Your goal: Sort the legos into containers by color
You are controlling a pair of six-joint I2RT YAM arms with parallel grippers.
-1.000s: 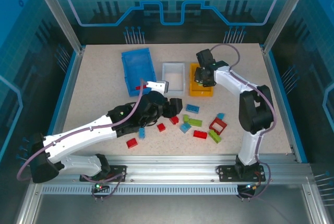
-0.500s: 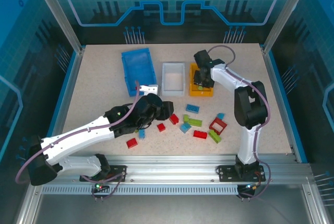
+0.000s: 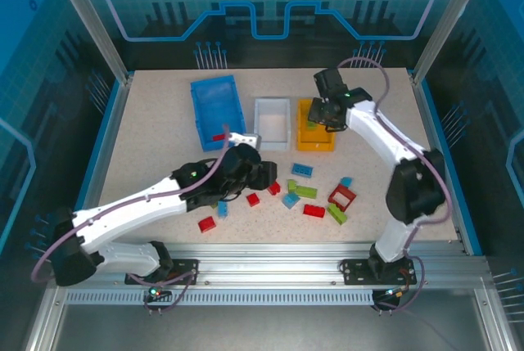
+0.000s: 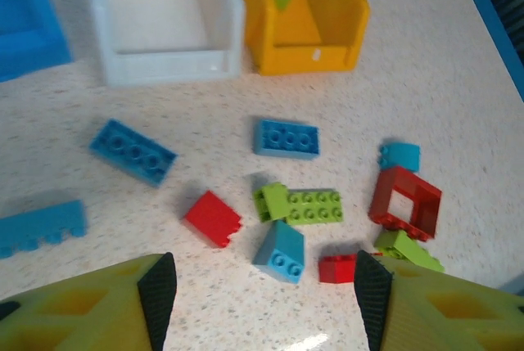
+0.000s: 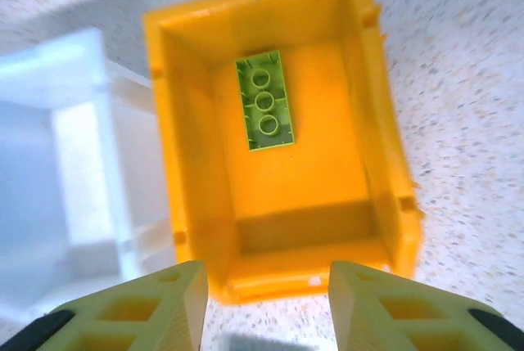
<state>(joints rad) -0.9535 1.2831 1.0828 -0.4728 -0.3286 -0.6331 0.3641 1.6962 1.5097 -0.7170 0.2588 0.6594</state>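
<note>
A lime green brick (image 5: 265,110) lay flat, studs down, on the floor of the orange-yellow bin (image 5: 381,163), toward the upper end of the right wrist view and clear of all four walls; the right gripper (image 5: 266,298) hung over the bin's lower rim, its fingers partly apart with nothing between them. The white bin (image 5: 82,171) stood just beside the yellow one on the left; bare table lay to its right.

In the top view a red brick (image 3: 219,137) sat at the lower end of the blue bin (image 3: 214,83); the loose legos (image 3: 306,191) were scattered at lower centre, well short of the blue border (image 3: 449,171) at the right; open table (image 3: 147,146) ran left of the blue bin.

In the left wrist view the left gripper (image 4: 262,294) stood wide and empty at the bottom edge, above a small red block (image 4: 212,218) and a light blue block (image 4: 280,253); a red frame piece (image 4: 404,208) lay at the right.
</note>
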